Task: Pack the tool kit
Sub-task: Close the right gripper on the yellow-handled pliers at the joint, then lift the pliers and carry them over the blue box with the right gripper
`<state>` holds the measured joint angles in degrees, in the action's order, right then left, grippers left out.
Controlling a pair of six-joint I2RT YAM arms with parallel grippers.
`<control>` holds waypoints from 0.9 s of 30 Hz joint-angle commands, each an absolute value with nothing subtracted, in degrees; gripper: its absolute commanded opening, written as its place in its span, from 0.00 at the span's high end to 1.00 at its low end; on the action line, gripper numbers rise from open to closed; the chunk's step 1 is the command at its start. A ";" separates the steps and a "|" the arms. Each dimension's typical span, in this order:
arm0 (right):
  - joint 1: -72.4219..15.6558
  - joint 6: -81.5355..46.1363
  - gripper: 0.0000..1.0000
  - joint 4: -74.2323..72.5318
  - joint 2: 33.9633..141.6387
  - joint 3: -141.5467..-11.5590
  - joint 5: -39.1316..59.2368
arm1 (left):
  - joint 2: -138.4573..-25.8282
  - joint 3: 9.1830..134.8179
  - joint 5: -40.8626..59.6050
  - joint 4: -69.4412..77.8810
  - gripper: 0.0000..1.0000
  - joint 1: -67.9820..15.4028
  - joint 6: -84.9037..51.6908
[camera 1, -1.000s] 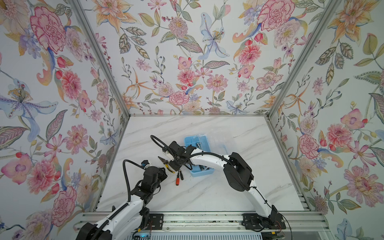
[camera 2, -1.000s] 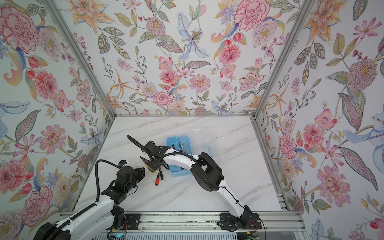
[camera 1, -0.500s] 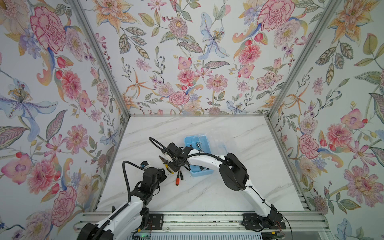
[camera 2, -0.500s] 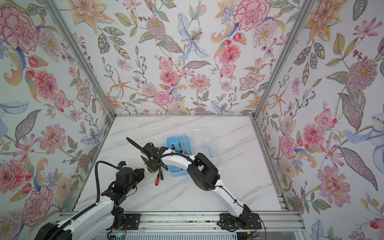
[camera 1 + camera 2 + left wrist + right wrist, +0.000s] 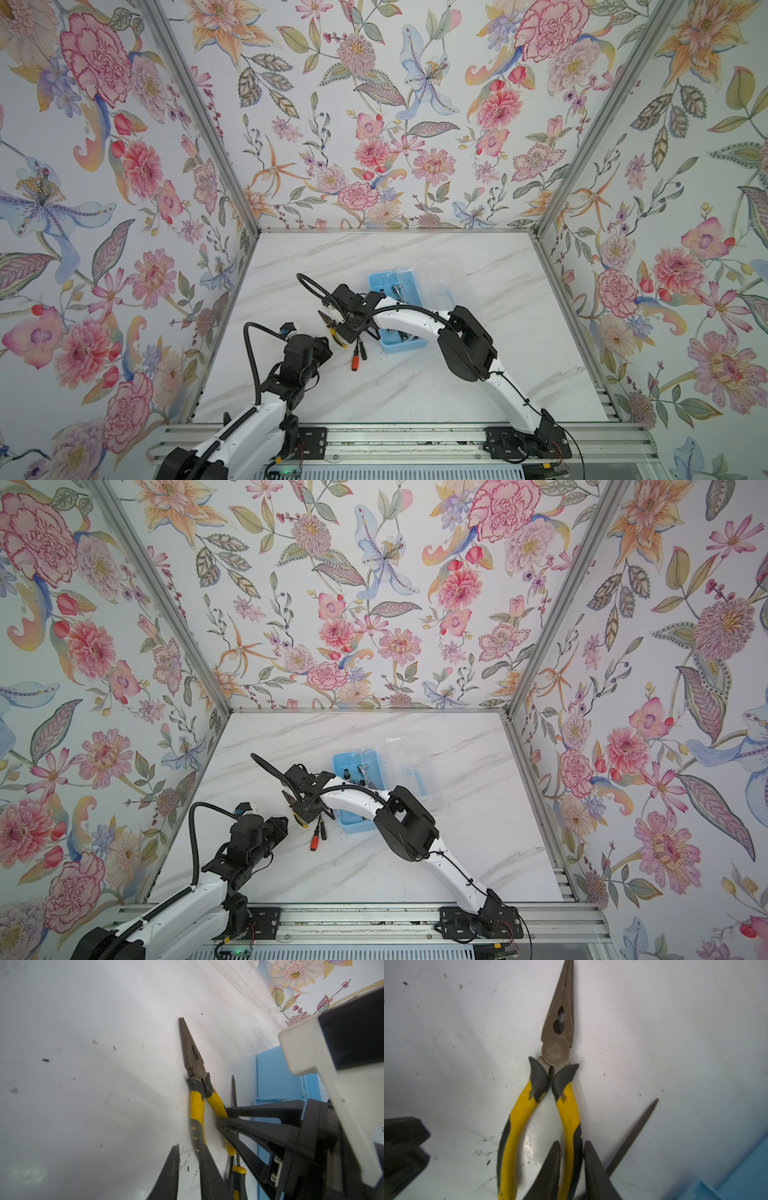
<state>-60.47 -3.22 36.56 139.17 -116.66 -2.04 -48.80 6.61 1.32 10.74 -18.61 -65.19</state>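
Right gripper [image 5: 571, 1147] closes on one handle of the pliers [image 5: 556, 1051] — they lie beside the tool kit [image 5: 741, 1176].

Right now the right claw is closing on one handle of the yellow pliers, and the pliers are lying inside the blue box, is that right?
Not quite. The pliers lie on the white table beside the blue box, not inside it, as the right wrist view shows. The rest holds: the right claw is closing on one yellow handle.
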 commanded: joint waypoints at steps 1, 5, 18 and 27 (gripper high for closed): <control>-60.89 -2.51 0.77 39.63 141.33 -118.43 -2.90 | -48.96 8.03 2.12 10.83 0.79 -17.62 -63.71; -61.04 -2.97 0.77 40.06 141.66 -118.71 -3.08 | -48.82 8.22 2.42 10.88 0.79 -17.07 -63.29; -60.81 -6.13 1.00 43.79 140.65 -124.74 -4.83 | -49.40 9.73 5.21 12.54 0.83 -15.95 -61.39; -58.57 -8.17 1.00 43.81 130.47 -125.03 -6.17 | -48.22 15.60 6.72 9.23 0.80 -15.97 -58.08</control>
